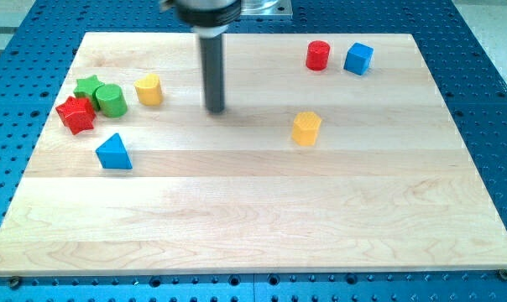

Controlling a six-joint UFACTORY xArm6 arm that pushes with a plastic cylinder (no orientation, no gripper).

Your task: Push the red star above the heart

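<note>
The red star [76, 115] lies near the board's left edge, touching a green cylinder [111, 100] on its upper right. A yellow block that looks like the heart [149, 89] stands just right of the green cylinder, up and to the right of the red star. My tip [215, 109] is moving just over the board right of the yellow heart, about a block's width away from it and well right of the red star. It touches no block.
A green star [87, 85] sits above the red star, against the green cylinder. A blue triangle [113, 153] lies below them. A yellow pentagon-like block [305, 128] is at centre right. A red cylinder [318, 55] and a blue cube [358, 58] stand at the top right.
</note>
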